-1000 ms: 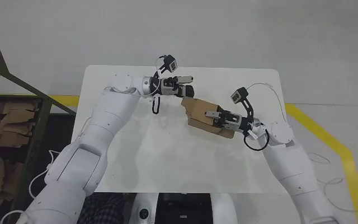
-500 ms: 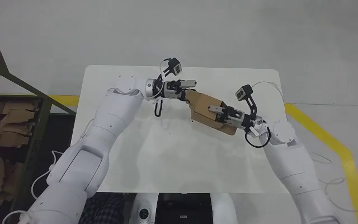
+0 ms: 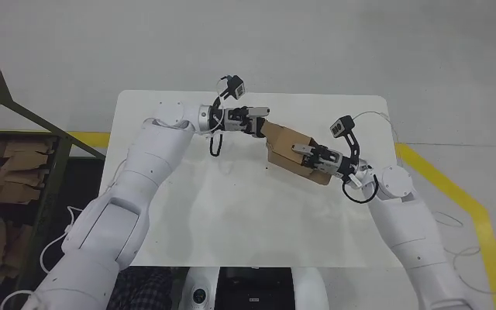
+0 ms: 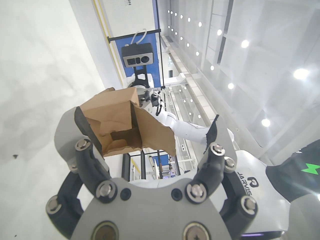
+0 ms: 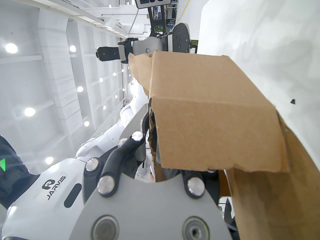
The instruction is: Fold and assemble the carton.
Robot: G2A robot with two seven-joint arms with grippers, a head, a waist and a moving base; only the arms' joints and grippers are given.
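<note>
A brown carton (image 3: 293, 149) is held well above the white table (image 3: 194, 225), lying on its side between both grippers. My right gripper (image 3: 308, 157) is shut on the carton's wall at its near right end; in the right wrist view the carton (image 5: 212, 113) covers the fingertips. My left gripper (image 3: 262, 120) is open at the carton's far left end. In the left wrist view the carton's open mouth (image 4: 117, 123) with its loose flaps lies between the spread fingers (image 4: 82, 123), against one of them.
The table reaches well to the near side and left of the carton. A rack with flat cardboard (image 3: 23, 178) stands on the floor to the left. Yellow floor tape (image 3: 442, 186) runs past the table's right side.
The right gripper has carried the carton a little to the right and farther back. The left gripper's open fingers now sit around the carton's left end.
</note>
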